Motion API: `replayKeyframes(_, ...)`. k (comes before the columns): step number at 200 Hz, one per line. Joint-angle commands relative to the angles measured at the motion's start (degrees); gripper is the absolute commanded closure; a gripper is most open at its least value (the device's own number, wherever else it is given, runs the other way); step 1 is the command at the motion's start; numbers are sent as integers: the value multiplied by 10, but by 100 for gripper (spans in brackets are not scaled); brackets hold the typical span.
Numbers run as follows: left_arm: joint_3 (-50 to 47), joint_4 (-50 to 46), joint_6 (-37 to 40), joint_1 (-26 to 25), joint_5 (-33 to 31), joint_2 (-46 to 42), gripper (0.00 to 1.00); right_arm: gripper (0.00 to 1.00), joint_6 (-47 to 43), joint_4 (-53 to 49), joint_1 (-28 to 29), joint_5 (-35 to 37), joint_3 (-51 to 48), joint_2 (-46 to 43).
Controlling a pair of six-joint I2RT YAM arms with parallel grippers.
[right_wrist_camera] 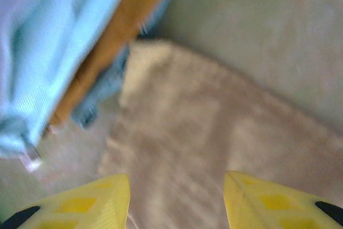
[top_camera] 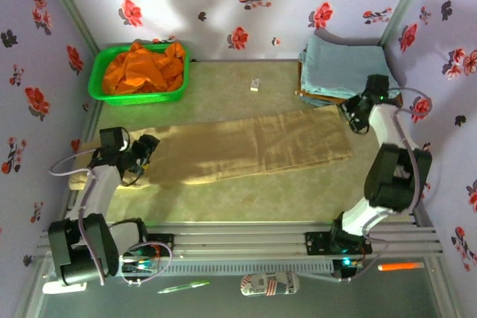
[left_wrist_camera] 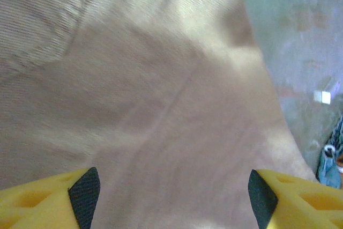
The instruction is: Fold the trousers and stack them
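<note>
1 pair of trousers [top_camera: 246, 147], 2 claws, both open, gripping nothing.
The trousers lie as 1 long strip, 1 end under the left gripper [left_wrist_camera: 172, 186], the other under the right gripper [right_wrist_camera: 174, 186]. Beyond the left: 1 green basket [top_camera: 95, 83] holding 1 orange garment [top_camera: 141, 68]. Just beside the right: 1 blue cloth stack [top_camera: 335, 65]. Both arms are bent at the elbow, wrists angled down.

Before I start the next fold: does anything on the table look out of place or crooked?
Nothing looks damaged. The trousers lie slightly askew, their right end farther back than the left. A small white scrap sits loose on the table behind them.
</note>
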Motion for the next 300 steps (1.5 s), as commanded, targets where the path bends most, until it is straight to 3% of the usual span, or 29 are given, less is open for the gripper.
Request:
replayKeyframes(1, 10, -14, 4, -22, 5, -19, 23, 51, -15, -43, 9, 53, -82, -66)
replayKeyframes(36, -27, 5, 0, -31, 2, -38, 23, 50, -28, -68, -39, 55, -152, -101)
replayKeyframes(143, -69, 55, 5, -31, 21, -19, 23, 56, -15, -37, -59, -1, -112, 42)
replayKeyframes(164, -70, 62, 3, -31, 21, -14, 23, 61, -8, -25, -60, -15, -103, 62)
replayKeyframes(189, -69, 64, 1, -31, 21, -8, 23, 79, -7, -18, -59, -27, -102, 65)
replayKeyframes(217, -72, 65, 1, -31, 21, -9, 23, 83, -16, -21, -60, -36, -106, 51)
replayKeyframes(256, -76, 71, 0, -31, 21, -6, 23, 100, -20, -17, -59, -45, -102, 33)
replayKeyframes(300, -79, 78, -1, -31, 23, -5, 23, 100, -41, -53, -59, -19, -75, 1)
